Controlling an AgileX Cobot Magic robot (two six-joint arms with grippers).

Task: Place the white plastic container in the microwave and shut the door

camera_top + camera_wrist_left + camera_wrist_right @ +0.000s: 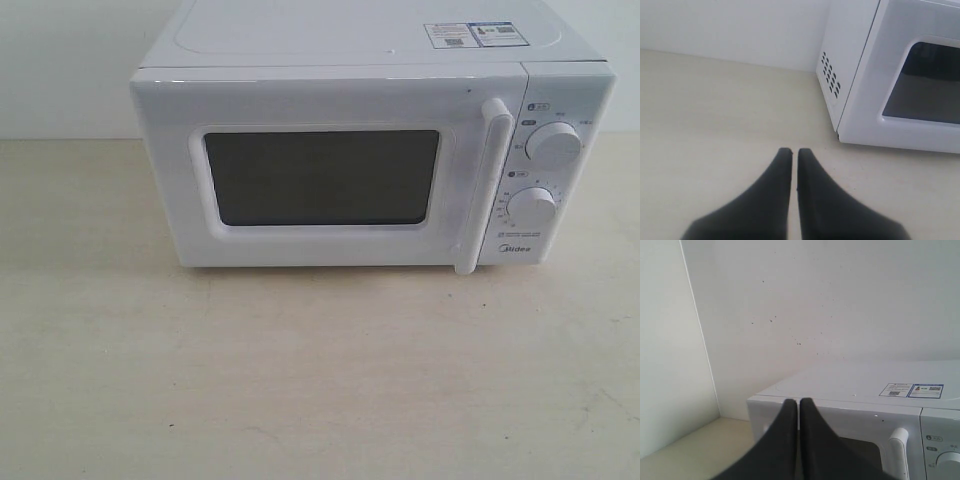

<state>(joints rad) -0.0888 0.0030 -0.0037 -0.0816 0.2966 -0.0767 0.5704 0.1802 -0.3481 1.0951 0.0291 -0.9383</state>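
Microwave [350, 45] sits on the pale table [300, 380], back twd the white wall [60, 60], front facing the exterior cam. Its door [322, 105] is shut flush w/ the body; the dark window [320, 178] is too dim for us to see inside, so we can't tell where the white plastic container is. Vertical white bar handle [484, 185] runs down the door's right edge, just beside the control panel w/ its upper knob [553, 143] and lower knob [532, 207], one above the other. A printed sticker [475, 34] lies on the top panel nr the right rear. In the left wrist view we see the left gripper [791, 151] over bare table, apart from the microwave's left front corner, w/ the side vent holes [830, 75] in sight; its black jaws are pressed together w/ only a hairline slit btwn them, holding nothing. In the right wrist view we see the right gripper [798, 401] up at about the level of the microwave's top front edge, on the door's left portion, the handle off to one side; its jaws are also pressed together and empty. We can't tell whether it touches the door.
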